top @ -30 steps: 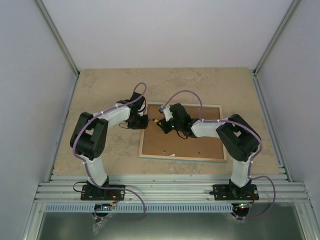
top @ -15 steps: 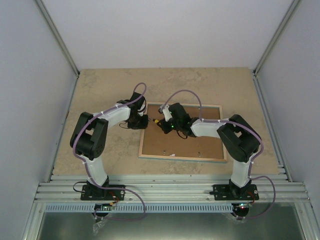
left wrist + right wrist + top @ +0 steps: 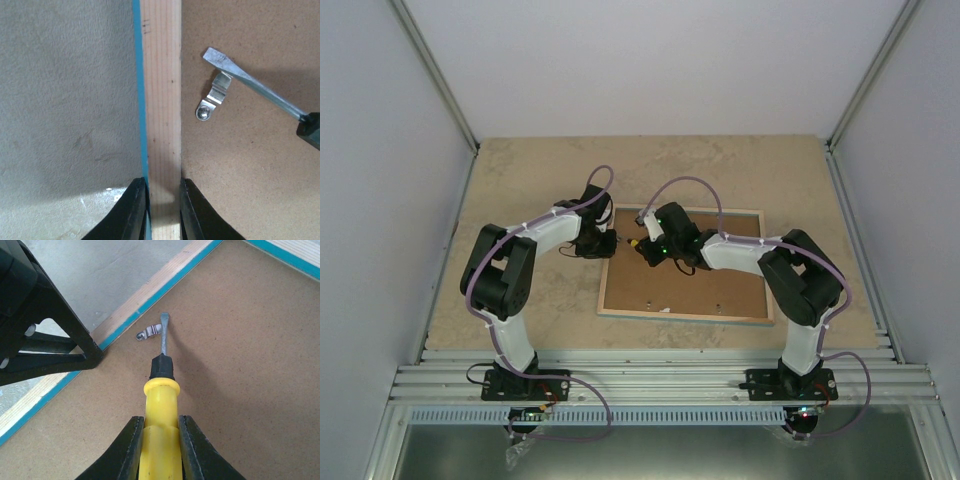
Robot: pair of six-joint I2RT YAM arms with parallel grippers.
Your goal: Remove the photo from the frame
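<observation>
The frame point(image 3: 720, 285) lies face down on the table, brown fibreboard back up. The photo is hidden under the back. My left gripper point(image 3: 163, 182) is shut on the frame's light wood rim point(image 3: 161, 100) at its left side, one finger outside by the turquoise edge, one on the back. My right gripper point(image 3: 161, 422) is shut on a yellow-handled screwdriver point(image 3: 161, 390). Its flat blade point(image 3: 250, 82) rests at a small metal clip point(image 3: 214, 96) screwed to the back near the rim. In the top view both grippers point(image 3: 610, 243) point(image 3: 645, 247) meet at the frame's far left corner.
The tan table point(image 3: 520, 180) spreads left of and beyond the frame. Small fittings point(image 3: 667, 308) dot the back near its front rim. Aluminium rails point(image 3: 660, 385) run along the near edge, and walls close in on both sides.
The right arm's elbow and forearm have shifted slightly to the right, while the screwdriver stays at the clip. The left arm has not moved.
</observation>
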